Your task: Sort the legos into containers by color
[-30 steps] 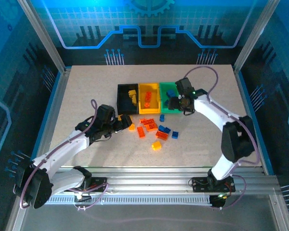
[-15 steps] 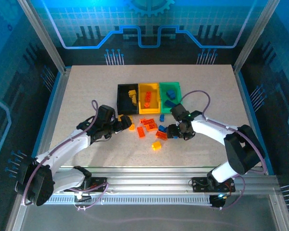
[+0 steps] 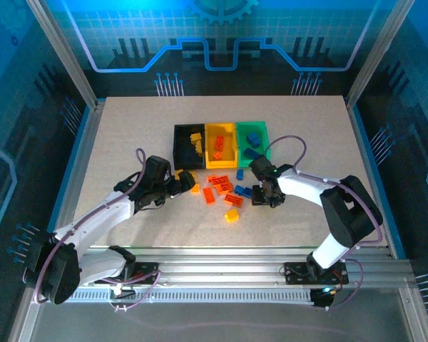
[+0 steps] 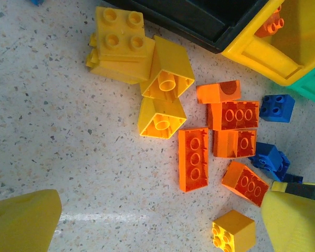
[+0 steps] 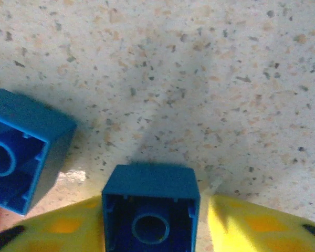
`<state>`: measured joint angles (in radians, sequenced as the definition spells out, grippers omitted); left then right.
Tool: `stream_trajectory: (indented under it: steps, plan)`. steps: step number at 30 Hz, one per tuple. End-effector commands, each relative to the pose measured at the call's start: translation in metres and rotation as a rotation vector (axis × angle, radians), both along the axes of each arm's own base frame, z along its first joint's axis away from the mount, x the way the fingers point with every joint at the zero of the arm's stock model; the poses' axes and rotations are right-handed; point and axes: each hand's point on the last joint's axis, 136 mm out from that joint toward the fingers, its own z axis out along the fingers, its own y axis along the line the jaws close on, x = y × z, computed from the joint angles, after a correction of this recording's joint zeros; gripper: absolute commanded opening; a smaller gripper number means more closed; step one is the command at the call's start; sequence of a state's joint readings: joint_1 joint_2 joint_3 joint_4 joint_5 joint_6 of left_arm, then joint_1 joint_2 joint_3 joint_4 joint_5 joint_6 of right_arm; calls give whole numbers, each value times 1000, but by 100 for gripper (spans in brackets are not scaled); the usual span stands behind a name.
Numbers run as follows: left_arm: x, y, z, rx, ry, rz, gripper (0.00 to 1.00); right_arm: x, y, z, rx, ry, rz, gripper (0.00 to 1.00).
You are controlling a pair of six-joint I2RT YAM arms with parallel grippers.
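**Table**, speckled top, is carrying all the items below.

**Bins.** Black bin, yellow bin and green bin are standing joined in a row, left to right, at the upper centre of the overhead view. Yellow bricks are lying in the black one, orange-red bricks in the yellow one, blue bricks in the green one.

**Loose legos.** These are lying on the table just below the bins, between the two grippers. In the left wrist view:
- A yellow cluster is sitting at upper centre, pieces touching, two with the hollow side up.
- Five orange bricks are lying close together at centre right.
- A blue pair is sitting near the right edge.
- A single yellow brick is lying at the bottom, apart from the rest.

**Left gripper.** It is sitting at the left end of the pile, released. Its yellow fingers are standing wide at the lower corners of its own view, with nothing between them.

**Right gripper.** It is reaching down at the right end of the pile.
- A blue brick, hollow side toward the lens, is sitting on the table at bottom centre between the yellow pads.
- The pads are lying against or just beside its two sides; whether they are clenching it cannot be told.
- A second blue brick is lying at the left edge, apart from the first.
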<state>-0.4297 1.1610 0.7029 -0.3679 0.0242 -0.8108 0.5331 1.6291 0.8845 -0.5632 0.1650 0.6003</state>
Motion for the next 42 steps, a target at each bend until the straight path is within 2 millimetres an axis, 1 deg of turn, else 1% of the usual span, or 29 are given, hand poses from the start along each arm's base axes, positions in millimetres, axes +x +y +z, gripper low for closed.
stream_trajectory:
  steps: [1, 2, 5, 7, 8, 11, 13, 15, 18, 20, 21, 22, 26, 29, 31, 33, 34, 35, 36, 39, 42]
  plan:
    - [-3, 1, -8, -1, 24, -5, 99, 15, 4, 3, 16, -40, -5, 38]
    - [-2, 1, -8, 0, 25, -5, 99, 16, 3, 7, 16, -51, -2, 35]
    - [-3, 1, -8, 2, 26, -6, 99, 21, -2, 23, 31, -89, 4, 30]
    - [-2, 2, -8, 1, 25, -4, 99, 26, -3, 40, 53, -128, 12, 28]
    - [-2, 1, -8, 1, 26, -5, 99, 31, -2, 52, 66, -159, 24, 28]
    - [-1, 2, -5, -1, 21, -3, 99, 49, 5, 89, 94, -248, 61, 29]
    - [0, 2, -4, -3, 19, -2, 99, 64, 8, 105, 103, -286, 60, 30]
    - [1, 1, -3, -8, 15, 0, 99, 87, 11, 115, 114, -315, 40, 30]
    - [0, 1, -2, -13, 18, 0, 99, 123, 14, 121, 110, -346, 8, 32]
    - [-2, 1, -2, -18, 18, 0, 99, 148, 13, 119, 102, -356, -29, 33]
    - [-2, 2, -1, -19, 18, 1, 99, 157, 13, 118, 103, -361, -41, 33]
    - [-3, 2, 0, -20, 17, 1, 99, 170, 14, 116, 100, -366, -56, 33]
    - [-6, 6, 5, -13, 11, 2, 99, 202, 15, 100, 73, -342, -87, 33]
    - [-8, 9, 7, -4, 4, 5, 99, 214, 14, 90, 55, -326, -102, 35]
    - [-8, 10, 8, -2, 3, 6, 99, 218, 15, 85, 65, -316, -110, 39]
    - [-8, 11, 8, -1, 3, 6, 99, 221, 20, 86, 98, -311, -101, 51]
    - [-8, 11, 9, -2, 2, 7, 99, 222, 21, 89, 103, -318, -101, 58]
    - [-7, 11, 9, -3, 0, 10, 99, 223, 21, 94, 108, -328, -100, 62]
    - [-6, 11, 10, -5, -2, 11, 99, 224, 22, 100, 116, -342, -98, 64]
    - [-4, 11, 14, -9, -11, 11, 99, 219, 21, 121, 131, -381, -94, 67]
    - [-1, 11, 21, 4, -25, 1, 99, 206, 20, 142, 167, -420, -92, 68]
